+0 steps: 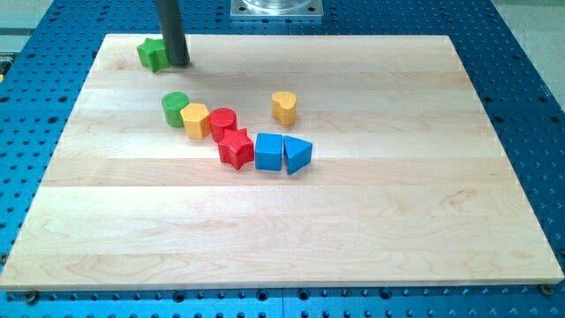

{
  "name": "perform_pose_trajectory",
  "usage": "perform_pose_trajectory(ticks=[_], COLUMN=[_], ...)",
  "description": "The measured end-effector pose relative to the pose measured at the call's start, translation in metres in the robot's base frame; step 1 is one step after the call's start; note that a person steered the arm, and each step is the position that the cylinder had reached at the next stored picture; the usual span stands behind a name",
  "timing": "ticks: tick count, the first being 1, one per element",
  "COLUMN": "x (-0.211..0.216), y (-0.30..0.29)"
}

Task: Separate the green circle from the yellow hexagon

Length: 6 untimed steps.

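Observation:
The green circle (175,109) sits on the wooden board at the upper left of centre, touching the yellow hexagon (195,119) on its right. My tip (178,63) is near the board's top left edge, right beside a green star (153,54), well above the green circle and apart from it.
A red circle (223,123) touches the yellow hexagon's right side. A red star (236,148), a blue cube (268,151) and a blue triangle (297,155) lie in a row below it. A yellow heart-like block (283,107) stands apart to the right. The wooden board (353,221) lies on a blue perforated table.

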State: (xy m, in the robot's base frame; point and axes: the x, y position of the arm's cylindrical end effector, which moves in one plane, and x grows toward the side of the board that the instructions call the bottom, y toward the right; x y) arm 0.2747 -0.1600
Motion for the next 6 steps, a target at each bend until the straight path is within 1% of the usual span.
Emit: perform_pose_trajectory(ticks=[1,2,3,4,5,6], x=[-0.016,-0.007,0.035,0.108,0.124,0.137], y=[-0.042,-0.041,-0.017,-0.016,-0.047,0.010])
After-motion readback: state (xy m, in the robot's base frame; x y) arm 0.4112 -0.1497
